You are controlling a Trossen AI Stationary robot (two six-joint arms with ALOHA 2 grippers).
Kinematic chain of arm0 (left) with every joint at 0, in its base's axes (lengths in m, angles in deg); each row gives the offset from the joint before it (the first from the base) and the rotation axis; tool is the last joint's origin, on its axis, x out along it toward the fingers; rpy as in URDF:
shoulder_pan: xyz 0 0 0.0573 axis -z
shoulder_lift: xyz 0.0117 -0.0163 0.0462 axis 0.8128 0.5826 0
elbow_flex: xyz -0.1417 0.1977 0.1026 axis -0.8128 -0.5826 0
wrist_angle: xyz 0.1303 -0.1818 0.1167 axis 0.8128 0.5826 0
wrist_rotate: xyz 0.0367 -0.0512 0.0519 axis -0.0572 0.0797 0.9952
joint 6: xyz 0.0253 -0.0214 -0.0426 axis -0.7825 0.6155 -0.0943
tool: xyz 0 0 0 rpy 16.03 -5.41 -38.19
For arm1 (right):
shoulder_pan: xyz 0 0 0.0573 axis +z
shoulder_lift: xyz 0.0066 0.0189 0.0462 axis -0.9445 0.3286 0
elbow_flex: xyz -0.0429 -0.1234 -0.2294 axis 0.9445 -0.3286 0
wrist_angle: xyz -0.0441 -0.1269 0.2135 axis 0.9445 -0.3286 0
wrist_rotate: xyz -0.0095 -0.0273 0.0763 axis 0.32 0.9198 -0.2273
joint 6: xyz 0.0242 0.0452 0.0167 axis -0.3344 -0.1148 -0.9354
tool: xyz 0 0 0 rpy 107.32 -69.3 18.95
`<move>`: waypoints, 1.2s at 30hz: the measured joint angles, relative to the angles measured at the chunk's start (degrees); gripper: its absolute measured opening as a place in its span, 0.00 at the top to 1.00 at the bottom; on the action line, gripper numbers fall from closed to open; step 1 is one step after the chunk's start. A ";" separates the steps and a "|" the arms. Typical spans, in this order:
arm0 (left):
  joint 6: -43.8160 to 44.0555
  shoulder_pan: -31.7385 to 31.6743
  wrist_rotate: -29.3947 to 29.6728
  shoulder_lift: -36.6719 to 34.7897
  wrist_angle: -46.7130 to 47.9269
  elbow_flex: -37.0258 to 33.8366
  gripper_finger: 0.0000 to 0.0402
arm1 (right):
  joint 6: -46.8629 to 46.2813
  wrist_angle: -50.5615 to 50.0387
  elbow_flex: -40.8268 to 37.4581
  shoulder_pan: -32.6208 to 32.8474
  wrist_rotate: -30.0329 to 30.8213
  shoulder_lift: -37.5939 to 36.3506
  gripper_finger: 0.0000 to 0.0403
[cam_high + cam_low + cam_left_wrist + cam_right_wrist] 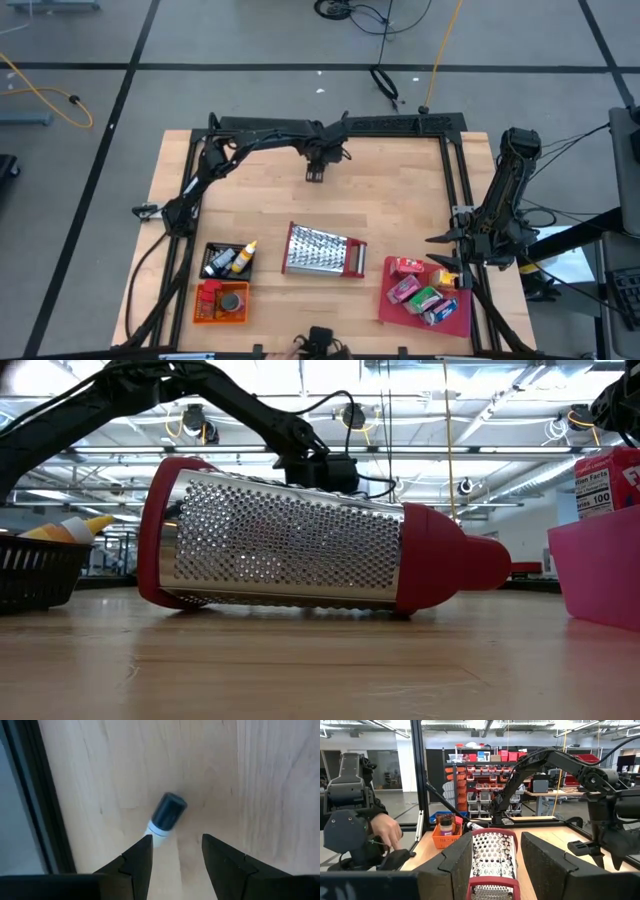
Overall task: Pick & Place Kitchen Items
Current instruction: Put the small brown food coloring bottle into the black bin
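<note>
A tiny bottle with a dark blue cap and white body lies on its side on the bare wood near the table's far edge. My left gripper hangs over it, pointing down and open. The bottle's white end is right beside one fingertip; I cannot tell if they touch. My right gripper is open and waits level at the table's right side, above the red tray. Red, pink, green and blue packets lie on that tray.
The steel grater with a red end lies on its side mid-table. A black basket holds small bottles, and an orange basket holds a dark jar. A person's hand shows beyond the table's near edge.
</note>
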 joint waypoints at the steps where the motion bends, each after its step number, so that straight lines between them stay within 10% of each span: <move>1: -0.99 -0.02 -0.10 0.00 -0.32 0.00 0.57 | 0.04 0.00 0.00 0.02 0.00 0.00 0.60; 16: -7.00 -1.97 -4.01 2.71 -1.92 0.22 0.57 | 0.20 -0.89 0.00 0.00 0.17 -0.02 0.60; 25: -0.65 -2.08 -5.18 2.73 -1.95 0.11 0.79 | 0.17 -0.91 0.00 0.00 0.22 -0.01 0.60; 36: 6.21 -0.02 3.05 2.11 -0.01 0.25 0.81 | -0.05 -1.27 0.00 -0.01 0.21 -0.02 0.60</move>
